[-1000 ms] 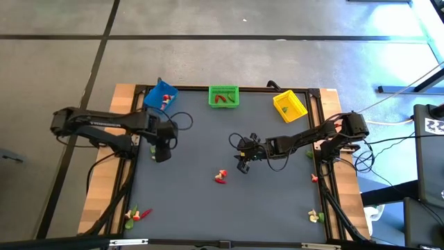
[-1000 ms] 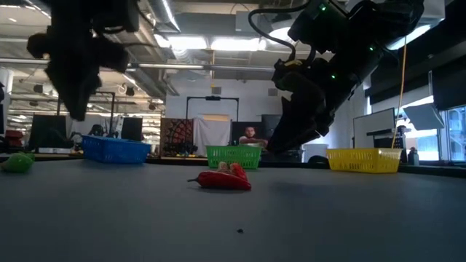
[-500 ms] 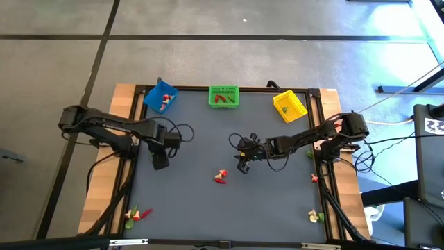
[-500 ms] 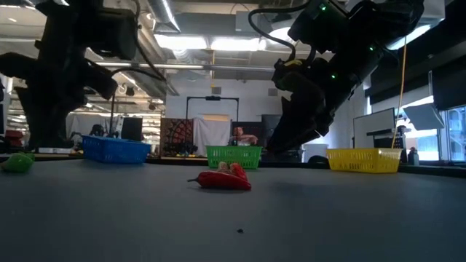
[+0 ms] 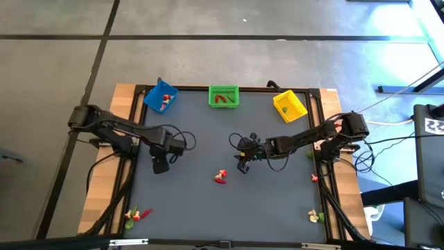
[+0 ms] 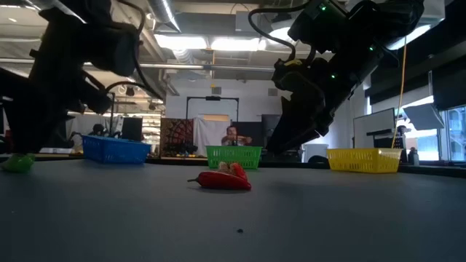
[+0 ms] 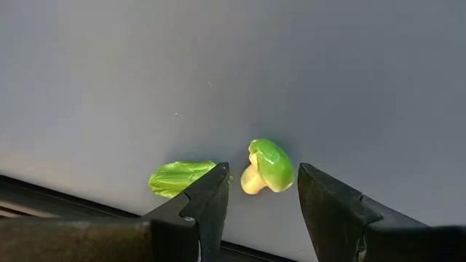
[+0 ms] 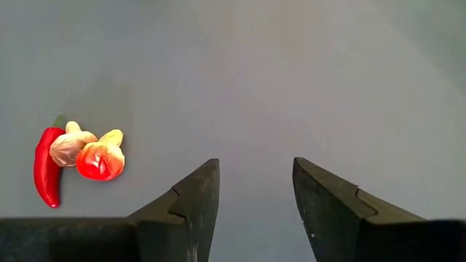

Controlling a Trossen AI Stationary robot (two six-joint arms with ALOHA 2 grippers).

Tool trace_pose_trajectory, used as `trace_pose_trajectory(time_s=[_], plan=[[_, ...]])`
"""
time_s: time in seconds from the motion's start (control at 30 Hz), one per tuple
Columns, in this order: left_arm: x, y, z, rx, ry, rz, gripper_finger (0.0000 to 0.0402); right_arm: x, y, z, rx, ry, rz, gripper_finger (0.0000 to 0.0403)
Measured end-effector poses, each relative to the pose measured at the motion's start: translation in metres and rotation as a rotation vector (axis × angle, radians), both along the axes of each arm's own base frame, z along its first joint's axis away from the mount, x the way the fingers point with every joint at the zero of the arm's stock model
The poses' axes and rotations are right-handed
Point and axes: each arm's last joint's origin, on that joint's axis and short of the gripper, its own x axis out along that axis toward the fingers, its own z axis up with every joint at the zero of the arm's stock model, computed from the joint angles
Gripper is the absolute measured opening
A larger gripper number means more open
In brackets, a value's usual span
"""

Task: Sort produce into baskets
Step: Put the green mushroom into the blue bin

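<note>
Near the bench's left edge, left end effector [image 7: 261, 200] spread over produce.
Green-capped mushroom [image 7: 267, 167] looks light, hard, slippery; pinch the cap. Right end effector [image 8: 255, 191] spread too, empty.

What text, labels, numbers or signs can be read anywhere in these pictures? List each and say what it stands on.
No readable text in any view.
A black-and-white patterned marker sits on equipment at the high view's right edge: a pattern, not words.
The blue basket, green basket, yellow basket and both grippers show no lettering.
Background room items in the low view are too small to read.
</note>
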Motion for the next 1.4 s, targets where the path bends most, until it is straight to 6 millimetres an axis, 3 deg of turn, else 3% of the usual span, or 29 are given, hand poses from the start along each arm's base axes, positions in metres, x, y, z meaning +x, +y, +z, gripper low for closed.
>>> trace_pose_trajectory(time_s=[0.5,1.4], plan=[[0.007,-0.002,-0.012,0.001,0.026,-0.010,0.0159,0.000,0.000,0.000,0.000,0.000,-0.001,0.0175],[0.006,-0.005,-0.012,-0.022,0.035,-0.035,0.0159,0.000,0.000,0.000,0.001,-0.002,-0.001,0.0175]])
